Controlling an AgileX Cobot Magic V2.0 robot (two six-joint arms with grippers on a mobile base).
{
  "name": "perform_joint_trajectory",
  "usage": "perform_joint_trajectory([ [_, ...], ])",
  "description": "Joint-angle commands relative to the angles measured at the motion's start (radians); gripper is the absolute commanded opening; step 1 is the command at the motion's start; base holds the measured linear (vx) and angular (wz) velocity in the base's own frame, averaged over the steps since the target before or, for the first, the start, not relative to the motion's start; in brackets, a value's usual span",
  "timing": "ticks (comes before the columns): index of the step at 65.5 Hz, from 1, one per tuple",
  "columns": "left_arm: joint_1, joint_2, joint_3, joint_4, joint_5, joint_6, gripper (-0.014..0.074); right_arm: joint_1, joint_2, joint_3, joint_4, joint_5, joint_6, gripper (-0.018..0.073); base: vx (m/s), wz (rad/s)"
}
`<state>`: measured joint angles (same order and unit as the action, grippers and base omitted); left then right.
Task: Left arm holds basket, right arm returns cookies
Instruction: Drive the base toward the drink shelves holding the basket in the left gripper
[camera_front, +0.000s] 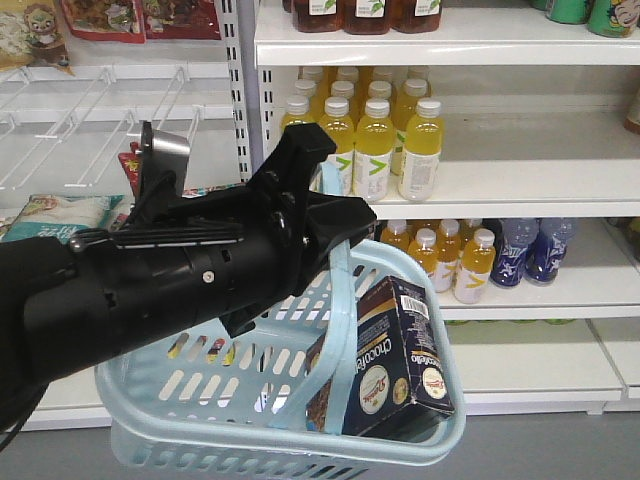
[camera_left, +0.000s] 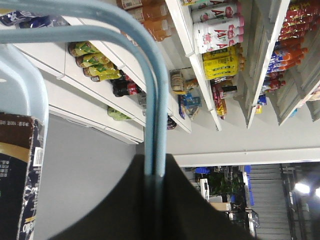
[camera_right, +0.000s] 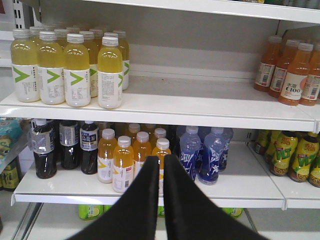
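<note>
In the front view, the left arm (camera_front: 150, 280) fills the near left. The left gripper (camera_front: 325, 215) is clamped on the hoop handle (camera_front: 338, 270) of the light blue basket (camera_front: 200, 390), which hangs below it. The cookies (camera_front: 400, 360) stand tilted inside the basket, leaning against its right side with the barcode end up. Behind, on the far shelf (camera_front: 520, 190), stand yellow bottles (camera_front: 372, 150).

In the left wrist view, the handle (camera_left: 150, 100) runs down from the upper left into the left gripper (camera_left: 154, 167), whose jaws pinch it tight. A corner of the cookies (camera_left: 17, 175) shows at the left edge, beside the basket (camera_left: 30, 85) rim.

In the right wrist view, the right gripper (camera_right: 163, 160) points at the shelves with its jaws nearly together, only a thin slit between them and nothing held. Beyond it are orange bottles (camera_right: 135, 155) and blue bottles (camera_right: 205, 155) on the lower shelf, and yellow bottles (camera_right: 75, 70) above on the left.
</note>
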<state>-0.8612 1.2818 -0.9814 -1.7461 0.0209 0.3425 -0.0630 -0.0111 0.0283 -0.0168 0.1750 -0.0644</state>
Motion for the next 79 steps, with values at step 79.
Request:
perform_joint_trajectory([
  [79, -0.006, -0.037, -0.036, -0.034, 0.02, 0.002, -0.0003, -0.007, -0.013, 0.017, -0.003, -0.071, -0.005, -0.0006, 0.11, -0.06],
])
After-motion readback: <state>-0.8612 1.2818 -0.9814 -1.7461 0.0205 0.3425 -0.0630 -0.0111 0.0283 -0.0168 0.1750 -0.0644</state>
